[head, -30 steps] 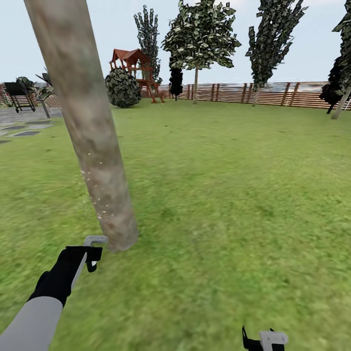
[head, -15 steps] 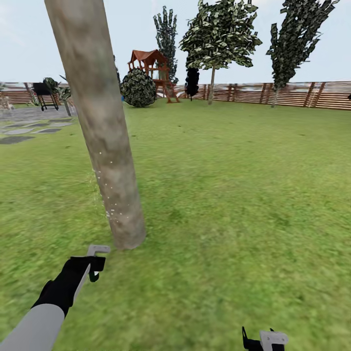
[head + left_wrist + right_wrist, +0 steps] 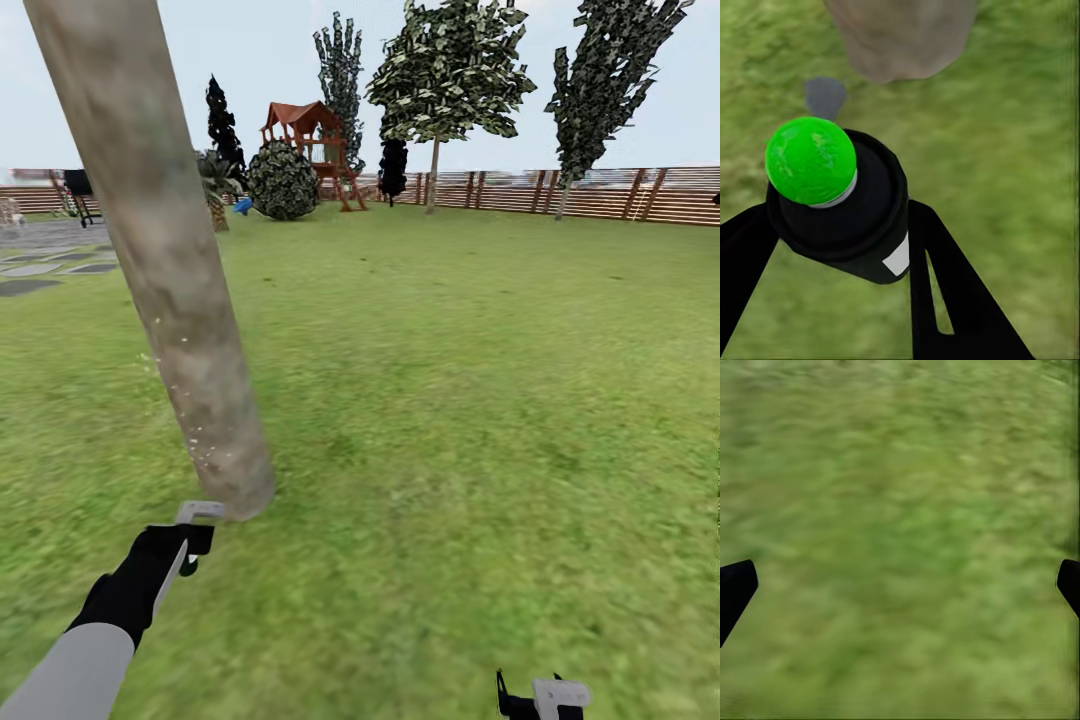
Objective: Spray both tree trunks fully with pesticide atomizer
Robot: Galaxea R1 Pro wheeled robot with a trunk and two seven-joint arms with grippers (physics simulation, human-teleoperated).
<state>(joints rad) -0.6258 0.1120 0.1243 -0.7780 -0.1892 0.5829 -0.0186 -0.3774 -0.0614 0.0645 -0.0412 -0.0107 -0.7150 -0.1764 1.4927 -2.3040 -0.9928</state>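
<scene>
The left hand [image 3: 844,225] is seen clamped on the spray bottle [image 3: 840,217], its two black fingers [image 3: 945,292] pressed against the dark body on either side; a bright green dome sits on the bottle's top and a small white label shows on its side. In the head view the same left hand [image 3: 190,535] is held low over the grass [image 3: 450,400], just short of the foot of the tree trunk [image 3: 175,300], with the bottle pinched between the fingers and aimed toward the bark. The right hand [image 3: 900,585] is spread wide, nothing held between its fingers, and hangs over bare lawn well apart from the trunk.

White specks [image 3: 200,445] are scattered on the lower part of the trunk, while the bark higher up looks unmarked. The spraying of this trunk is judged to be under way and far from complete. For the step to be done well, the nozzle should be kept pointed squarely at the bark from close by, and the spray should be carried upward and around the trunk so that no bare band is left.

Farther off, a wooden fence [image 3: 620,195] is seen across the lawn, with leafy trees [image 3: 450,70] and a red play tower [image 3: 305,130] before it
</scene>
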